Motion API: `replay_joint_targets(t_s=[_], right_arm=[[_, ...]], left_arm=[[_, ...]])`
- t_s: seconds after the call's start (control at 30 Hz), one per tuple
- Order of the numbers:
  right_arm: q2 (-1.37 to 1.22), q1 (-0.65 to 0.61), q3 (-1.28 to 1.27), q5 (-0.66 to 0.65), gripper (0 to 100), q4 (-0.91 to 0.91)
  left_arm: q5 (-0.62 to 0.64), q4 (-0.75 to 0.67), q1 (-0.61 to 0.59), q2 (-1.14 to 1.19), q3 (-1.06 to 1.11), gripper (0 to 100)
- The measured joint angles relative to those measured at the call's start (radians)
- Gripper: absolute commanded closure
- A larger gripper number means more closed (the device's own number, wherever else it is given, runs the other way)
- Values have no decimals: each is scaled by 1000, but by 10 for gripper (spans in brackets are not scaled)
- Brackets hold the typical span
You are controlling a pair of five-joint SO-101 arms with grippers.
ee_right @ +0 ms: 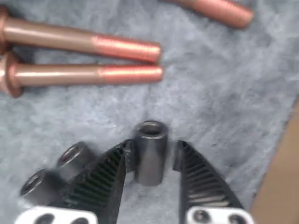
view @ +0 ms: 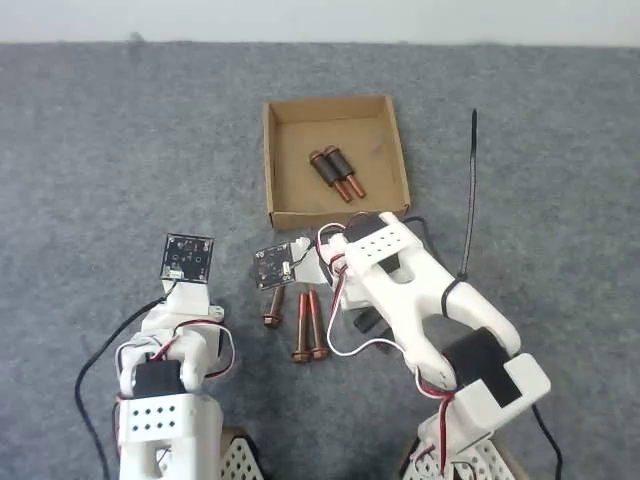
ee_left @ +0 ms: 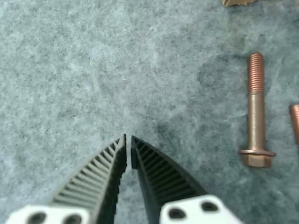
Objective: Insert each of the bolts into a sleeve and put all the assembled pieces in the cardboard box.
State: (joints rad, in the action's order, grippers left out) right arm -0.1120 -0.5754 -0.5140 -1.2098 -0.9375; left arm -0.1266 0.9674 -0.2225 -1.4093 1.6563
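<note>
Three copper bolts [view: 300, 322] lie side by side on the grey carpet in front of the cardboard box [view: 270, 160]. Two assembled pieces [view: 337, 172] rest inside the box. In the right wrist view a dark sleeve [ee_right: 150, 154] lies between the fingers of my right gripper [ee_right: 153, 145], which is open, with a gap on one side of the sleeve. Two more sleeves [ee_right: 55, 171] lie just beside one finger. Two bolts [ee_right: 84, 57] lie beyond the sleeve. My left gripper [ee_left: 128, 140] hovers shut over bare carpet, a bolt [ee_left: 255, 112] off to its side.
The right arm [view: 410, 300] leans over the spot between the bolts and the box's front wall. The left arm [view: 170, 370] stands at the lower left. A black cable tie [view: 470, 190] sticks up right of the box. Open carpet lies left of the box.
</note>
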Motion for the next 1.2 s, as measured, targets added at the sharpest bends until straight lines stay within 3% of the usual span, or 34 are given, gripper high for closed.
replay_joint_targets(t_s=[0.4, 0.8, 1.2], right_arm=[[2, 29, -29, 75, 992, 83], [0, 186, 212, 684, 992, -74], [149, 327, 141, 1097, 992, -100]], left_arm=[[0, 0, 0, 0, 0, 987], [0, 0, 0, 0, 0, 987], [0, 0, 0, 0, 0, 987]])
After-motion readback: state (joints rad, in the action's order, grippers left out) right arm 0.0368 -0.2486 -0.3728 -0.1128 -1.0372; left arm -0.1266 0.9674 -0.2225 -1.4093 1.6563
